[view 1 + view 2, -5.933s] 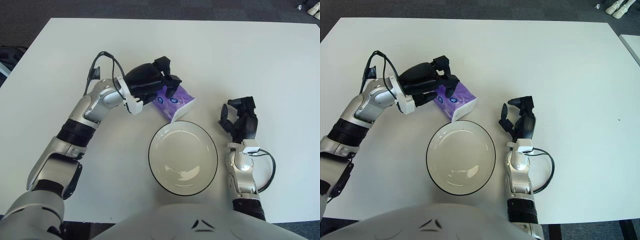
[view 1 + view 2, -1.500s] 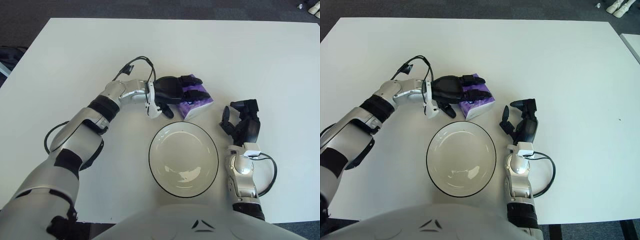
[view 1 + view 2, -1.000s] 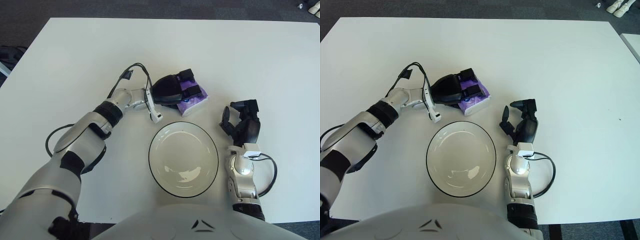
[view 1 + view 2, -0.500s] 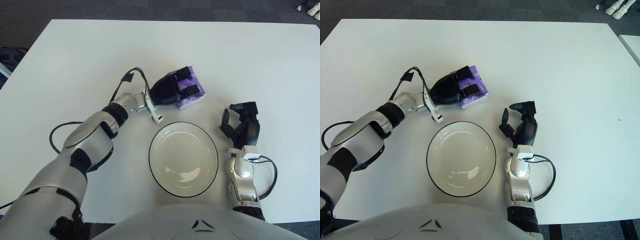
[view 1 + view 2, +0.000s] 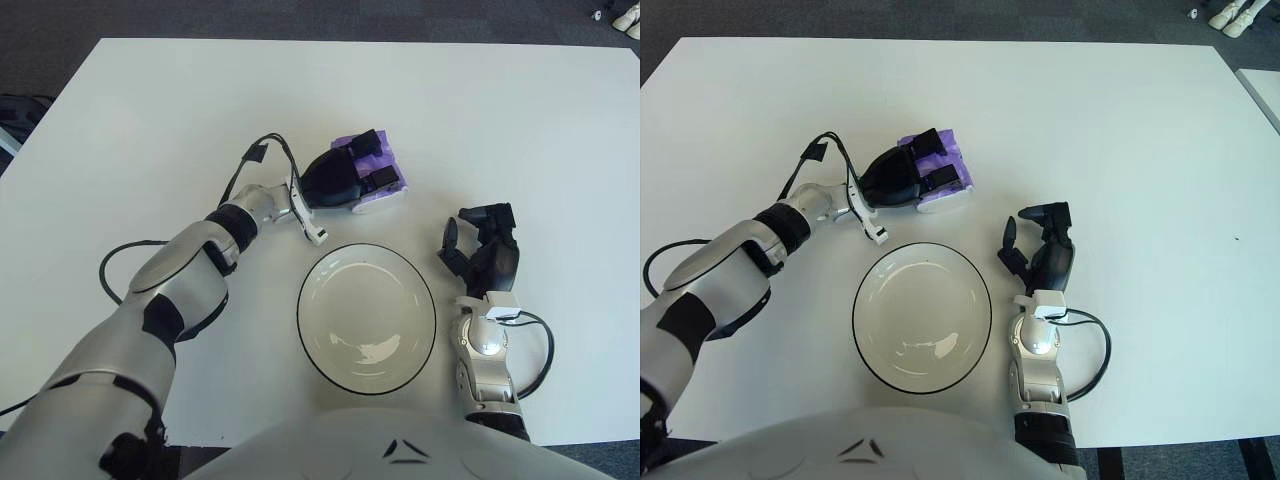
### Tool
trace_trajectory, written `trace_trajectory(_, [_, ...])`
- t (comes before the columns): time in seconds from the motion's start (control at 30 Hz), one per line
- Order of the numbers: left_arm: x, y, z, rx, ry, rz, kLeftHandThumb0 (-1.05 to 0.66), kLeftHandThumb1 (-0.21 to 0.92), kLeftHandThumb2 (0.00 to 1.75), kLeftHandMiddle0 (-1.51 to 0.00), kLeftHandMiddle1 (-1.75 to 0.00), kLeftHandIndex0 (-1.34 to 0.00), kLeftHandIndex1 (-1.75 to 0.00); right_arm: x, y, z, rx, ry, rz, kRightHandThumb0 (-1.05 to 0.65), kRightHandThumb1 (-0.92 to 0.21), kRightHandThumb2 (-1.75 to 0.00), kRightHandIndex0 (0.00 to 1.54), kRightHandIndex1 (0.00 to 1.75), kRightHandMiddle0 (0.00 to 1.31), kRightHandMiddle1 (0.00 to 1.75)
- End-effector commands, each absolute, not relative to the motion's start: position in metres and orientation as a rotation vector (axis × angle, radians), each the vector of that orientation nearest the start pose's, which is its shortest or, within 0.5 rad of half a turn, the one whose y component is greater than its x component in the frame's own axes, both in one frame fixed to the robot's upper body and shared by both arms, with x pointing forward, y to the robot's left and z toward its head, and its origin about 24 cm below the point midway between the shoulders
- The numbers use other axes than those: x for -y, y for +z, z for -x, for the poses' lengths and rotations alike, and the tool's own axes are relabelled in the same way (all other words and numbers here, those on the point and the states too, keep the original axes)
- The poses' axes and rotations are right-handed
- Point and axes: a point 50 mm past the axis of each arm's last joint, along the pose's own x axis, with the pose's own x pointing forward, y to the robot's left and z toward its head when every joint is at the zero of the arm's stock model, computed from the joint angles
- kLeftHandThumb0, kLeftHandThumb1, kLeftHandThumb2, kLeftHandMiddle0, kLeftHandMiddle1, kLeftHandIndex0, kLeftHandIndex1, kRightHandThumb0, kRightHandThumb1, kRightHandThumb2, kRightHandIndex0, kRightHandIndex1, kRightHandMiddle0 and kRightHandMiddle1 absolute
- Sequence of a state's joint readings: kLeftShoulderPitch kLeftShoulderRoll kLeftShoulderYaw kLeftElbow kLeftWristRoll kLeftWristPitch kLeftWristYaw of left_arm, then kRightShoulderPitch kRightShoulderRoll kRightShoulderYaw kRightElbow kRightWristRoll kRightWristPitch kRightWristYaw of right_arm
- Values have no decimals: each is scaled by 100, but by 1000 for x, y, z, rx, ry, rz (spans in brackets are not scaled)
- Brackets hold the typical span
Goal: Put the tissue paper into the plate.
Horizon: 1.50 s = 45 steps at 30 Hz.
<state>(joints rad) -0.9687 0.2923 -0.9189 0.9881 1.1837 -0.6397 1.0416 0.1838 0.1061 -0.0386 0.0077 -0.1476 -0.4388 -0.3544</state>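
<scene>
Left hand (image 5: pixel 340 182) extended to the far side of the plate (image 5: pixel 366 316), palm over the purple tissue pack (image 5: pixel 376 178). Fingers (image 5: pixel 372 180) curled over the pack's top, two dark fingertips showing against the purple wrapper; pack clamped between fingers and palm. Whether lifted or resting on the white surface (image 5: pixel 520 130) not clear from either eye view.

Pack located just beyond the plate's far rim, about on the plate's centre line, apart from the rim with a strip of bare surface between. Long axis roughly left to right, tilted a little, its right end sticking out past the fingertips. Hand approaching from the left along that axis, so the pack lay at the fingertip end of the hand rather than under the wrist.

Plate lying near of the pack: carry direction judged to be about straight toward the robot, a short way over the rim.

Right hand (image 5: pixel 482 256) showing just to the right of the plate, idle, fingers loosely curled and holding nothing. Left hand plainly the one on the job and already on the pack.

Plate empty. Step in hand judged as grasp secured, transfer not yet done. Risk judged: soft pack slipping out toward its free right end during the carry.
</scene>
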Motion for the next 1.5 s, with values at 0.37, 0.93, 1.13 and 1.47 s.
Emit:
trace_trajectory(0.37, [-66,73,-324,1256,-506,-1239,0,1,166,-87,-171,-60,-175,167,-2,-186,42,-429,62,-39,-65,-90,51,131,35,175])
trace_trajectory(0.93, [-77,96,-333,1244,-374,-1161,0,-5,171,-94,-164,-65,-175,166,-3,-190,47,-429,43,-38,-68,-86,50,133,33,175])
trace_trajectory(1.13, [-88,119,-337,1227,-364,-1079,0,-6,172,-94,-164,-65,-175,166,-4,-191,35,-423,37,-38,-68,-86,51,133,33,175])
trace_trajectory(1.47, [-100,153,-331,1185,-384,-948,0,-9,174,-96,-165,-68,-175,167,-6,-193,15,-422,19,-38,-68,-86,49,134,33,175])
